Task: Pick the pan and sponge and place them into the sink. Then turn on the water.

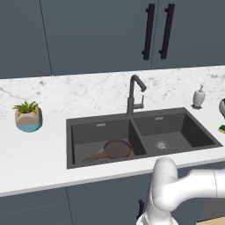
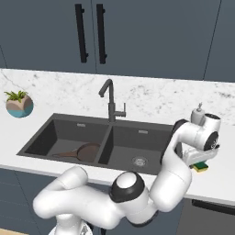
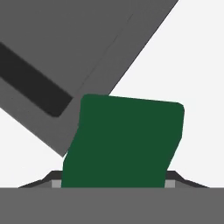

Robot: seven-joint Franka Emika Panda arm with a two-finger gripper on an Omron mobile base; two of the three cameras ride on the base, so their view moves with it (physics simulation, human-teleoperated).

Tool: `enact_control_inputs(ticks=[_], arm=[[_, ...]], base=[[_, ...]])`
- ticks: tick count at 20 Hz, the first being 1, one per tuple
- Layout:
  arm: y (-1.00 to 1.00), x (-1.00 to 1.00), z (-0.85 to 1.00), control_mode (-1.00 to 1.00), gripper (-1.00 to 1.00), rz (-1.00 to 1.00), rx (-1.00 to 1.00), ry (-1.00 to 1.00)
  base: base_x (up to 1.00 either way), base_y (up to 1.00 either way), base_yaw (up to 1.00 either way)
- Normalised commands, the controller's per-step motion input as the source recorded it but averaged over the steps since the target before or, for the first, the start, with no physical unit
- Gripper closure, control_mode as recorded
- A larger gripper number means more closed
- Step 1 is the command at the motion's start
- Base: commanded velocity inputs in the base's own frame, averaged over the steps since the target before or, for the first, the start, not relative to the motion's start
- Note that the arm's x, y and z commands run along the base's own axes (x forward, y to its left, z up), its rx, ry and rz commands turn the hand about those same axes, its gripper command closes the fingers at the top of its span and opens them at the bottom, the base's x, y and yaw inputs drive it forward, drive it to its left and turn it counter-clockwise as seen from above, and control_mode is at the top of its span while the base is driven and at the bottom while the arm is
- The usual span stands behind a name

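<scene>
The pan (image 1: 116, 149) (image 2: 87, 150) lies in the left basin of the sink (image 1: 88, 132) (image 2: 64, 133), its handle pointing left. The sponge (image 2: 200, 167) (image 1: 222, 128) rests green side up on the counter, to the right of the sink. My gripper (image 2: 198, 160) (image 3: 113, 180) points down over it. In the hand view the sponge (image 3: 127, 140) sits between the two fingertips, which press on its sides, so the gripper is shut on it. No water is in view at the dark gooseneck faucet (image 1: 132, 94) (image 2: 110, 98).
A white soap dispenser (image 1: 199, 96) stands at the back right of the counter, close behind my hand. A small potted plant (image 1: 28, 116) (image 2: 19, 104) sits far left. The sink's right rim (image 3: 65, 52) runs close beside the sponge. Dark cabinets hang above.
</scene>
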Motion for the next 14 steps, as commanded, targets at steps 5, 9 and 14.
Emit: enact_control_inputs(ticks=[5,9,14], arm=[[1.00,-0.37,0.63,-1.00,1.00,-0.03,-0.01,0.00],[1.00,-0.21,0.54,-1.00,1.00,-0.09,0.00,0.00],[1.00,-0.01,0.57,-1.00,1.00,-0.13,0.00,0.00]], base=[[0.00,0.00,0.00],[0.00,0.00,0.00],[0.00,0.00,0.00]])
